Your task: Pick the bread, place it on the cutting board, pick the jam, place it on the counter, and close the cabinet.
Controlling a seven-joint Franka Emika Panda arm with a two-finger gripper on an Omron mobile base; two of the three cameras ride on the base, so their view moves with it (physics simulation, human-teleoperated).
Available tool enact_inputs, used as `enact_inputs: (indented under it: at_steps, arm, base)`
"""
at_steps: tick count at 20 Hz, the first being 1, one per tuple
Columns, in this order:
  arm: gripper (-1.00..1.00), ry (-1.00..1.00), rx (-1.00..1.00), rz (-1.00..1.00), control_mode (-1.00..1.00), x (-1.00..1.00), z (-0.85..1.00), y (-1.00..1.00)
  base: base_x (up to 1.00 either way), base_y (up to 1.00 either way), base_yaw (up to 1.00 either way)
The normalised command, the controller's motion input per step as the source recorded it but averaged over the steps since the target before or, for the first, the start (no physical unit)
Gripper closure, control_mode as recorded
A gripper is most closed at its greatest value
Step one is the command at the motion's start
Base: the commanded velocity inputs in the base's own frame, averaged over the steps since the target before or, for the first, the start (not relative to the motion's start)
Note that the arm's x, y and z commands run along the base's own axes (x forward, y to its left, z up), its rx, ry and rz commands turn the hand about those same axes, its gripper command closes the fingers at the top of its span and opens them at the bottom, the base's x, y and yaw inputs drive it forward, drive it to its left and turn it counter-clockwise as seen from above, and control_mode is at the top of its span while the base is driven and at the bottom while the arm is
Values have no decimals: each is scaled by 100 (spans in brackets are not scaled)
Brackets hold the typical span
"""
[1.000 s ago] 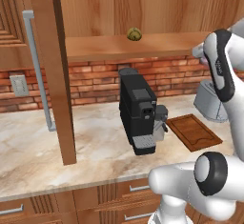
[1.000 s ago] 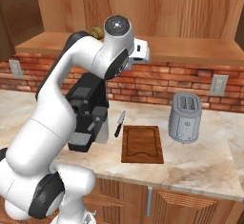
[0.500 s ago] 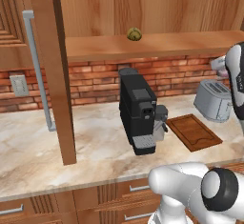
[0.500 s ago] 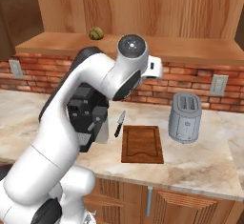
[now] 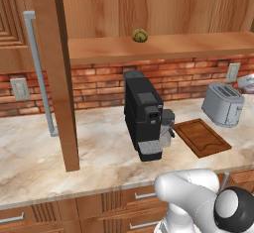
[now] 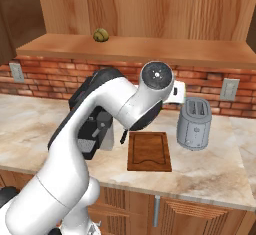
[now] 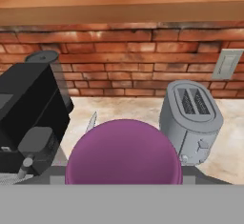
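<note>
Evidently the jaws grasp the jam jar [image 7: 124,154] above the worktop [image 7: 138,108] by the toaster [image 7: 190,120], while the bread [image 5: 140,35] sits on the cabinet shelf [image 5: 163,46], board [image 5: 201,137] bare.

I'm looking at a rendered home kitchen: beige marble desk [image 5: 39,162] over wooden drawers [image 5: 134,202], red brick backsplash [image 5: 99,81] with wall outlets [image 5: 20,88], reddish wood cabinet [image 5: 149,14] with a silver bar handle [image 5: 39,73]. Black coffee machine [image 5: 144,115], grey toaster [image 5: 223,103], dark cutting board [image 5: 201,137] sit on the desk.
</note>
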Motion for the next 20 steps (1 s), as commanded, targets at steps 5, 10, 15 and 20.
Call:
enact_inputs:
  at_steps: [5,10,15,20]
  arm:
    - [100,0,0,0,-100,-31,-35,-39]
    - [100,0,0,0,-100,-21,-37,-38]
    - [100,0,0,0,-100,-13,-39,-35]
    - [100,0,0,-2,-100,-7,-42,-29]
  base:
    - [0,0,0]
    - [0,0,0]
    - [0,0,0]
    - [0,0,0]
